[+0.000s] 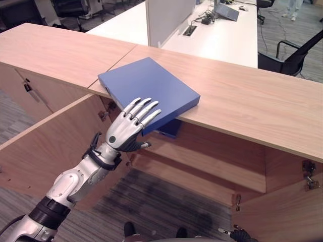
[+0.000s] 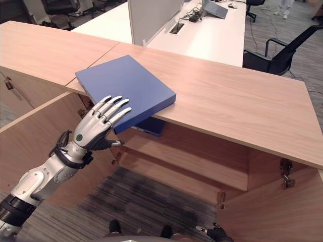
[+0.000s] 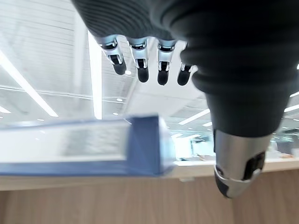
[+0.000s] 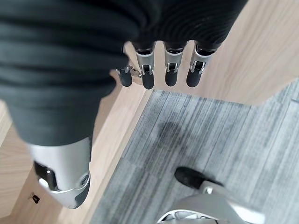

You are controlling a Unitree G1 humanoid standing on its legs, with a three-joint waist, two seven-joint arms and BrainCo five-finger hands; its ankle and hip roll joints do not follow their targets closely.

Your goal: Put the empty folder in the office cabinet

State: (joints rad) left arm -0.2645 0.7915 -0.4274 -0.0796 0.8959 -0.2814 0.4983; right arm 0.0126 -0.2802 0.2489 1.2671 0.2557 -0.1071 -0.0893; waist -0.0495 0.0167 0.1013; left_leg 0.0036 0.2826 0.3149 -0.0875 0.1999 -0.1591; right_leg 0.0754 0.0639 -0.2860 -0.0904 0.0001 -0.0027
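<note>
From the left eye, one blue folder (image 1: 149, 91) lies flat on top of the wooden cabinet (image 1: 252, 103), one corner sticking out over the front edge. The cabinet doors (image 1: 45, 151) stand open. A small part of something blue (image 1: 169, 129) shows inside on the shelf, under the folder. The left hand (image 1: 128, 128) is spread wide, fingers straight, at the folder's near corner; I cannot tell if they touch.

The left wrist view shows the folder's edge (image 3: 93, 151) just past the straight fingers (image 3: 140, 65).

The right wrist view shows the right hand (image 4: 154, 70) with loose fingers, holding nothing, above grey carpet (image 4: 224, 140).
</note>
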